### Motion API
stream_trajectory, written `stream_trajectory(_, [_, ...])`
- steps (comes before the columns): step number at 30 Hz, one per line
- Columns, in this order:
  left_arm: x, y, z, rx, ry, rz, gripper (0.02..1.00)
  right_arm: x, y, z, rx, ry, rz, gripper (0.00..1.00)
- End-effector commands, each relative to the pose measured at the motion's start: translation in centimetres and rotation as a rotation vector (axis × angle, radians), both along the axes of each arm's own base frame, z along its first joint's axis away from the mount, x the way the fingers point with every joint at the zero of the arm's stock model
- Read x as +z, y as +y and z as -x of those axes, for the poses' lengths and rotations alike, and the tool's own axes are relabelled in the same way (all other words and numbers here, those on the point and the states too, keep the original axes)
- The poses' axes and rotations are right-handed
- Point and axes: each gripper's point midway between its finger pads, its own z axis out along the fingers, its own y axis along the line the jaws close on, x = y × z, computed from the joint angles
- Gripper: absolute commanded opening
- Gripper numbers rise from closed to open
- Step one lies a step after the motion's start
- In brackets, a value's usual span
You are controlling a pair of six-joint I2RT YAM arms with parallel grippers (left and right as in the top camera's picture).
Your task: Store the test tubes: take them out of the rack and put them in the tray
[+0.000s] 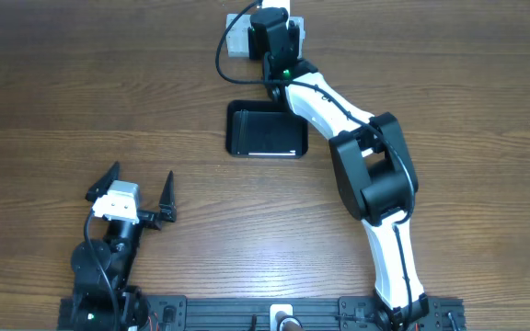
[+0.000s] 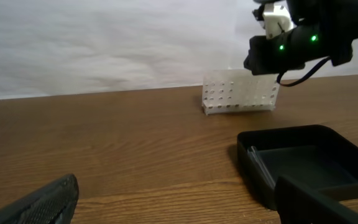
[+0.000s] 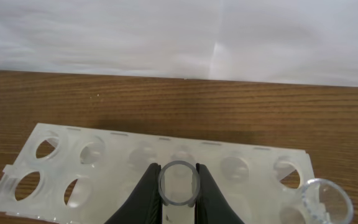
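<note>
Clamping a test tube (image 3: 179,184): the right gripper (image 3: 178,199) is clenched on its rim, one finger on each side. The tube stands upright at a middle hole of the clear rack (image 3: 61,155); I can't tell whether it's seated or slightly lifted. A second tube (image 3: 324,202) sits in a hole at the rack's end. The rack is at the far side of the table (image 1: 63,92), with the black tray (image 1: 236,138) nearer the arm bases, not touching it. The left gripper (image 1: 141,195) is released, fingers spread wide, low near its own base and well apart from both.
</note>
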Motion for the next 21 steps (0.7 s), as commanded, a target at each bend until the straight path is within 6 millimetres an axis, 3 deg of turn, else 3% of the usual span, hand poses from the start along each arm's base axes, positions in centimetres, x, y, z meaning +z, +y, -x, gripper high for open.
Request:
stream_trajectory(1, [-0.2, -0.1, 0.0, -0.009, 0.000, -0.010, 1.000, 8.2, -0.3, 0.1, -0.029, -0.135, -0.029, 0.056])
stream_trajectory(9, [-0.2, -0.1, 0.0, -0.009, 0.000, -0.009, 1.000, 15.7, -1.0, 1.6, -0.026, -0.238, -0.073, 0.058])
stream_trajectory(12, [-0.2, -0.1, 0.0, -0.009, 0.000, -0.010, 1.000, 17.3, -1.2, 2.9, -0.020, -0.219, -0.079, 0.049])
stream_trajectory(15, [-0.2, -0.1, 0.0, -0.009, 0.000, -0.009, 0.998, 16.4, -1.2, 5.7, -0.025, -0.079, -0.115, 0.051])
stream_trajectory(21, [-0.2, -0.1, 0.0, -0.009, 0.000, -0.010, 1.000, 10.3, 0.6, 10.9, 0.087, 0.271, -0.148, 0.042])
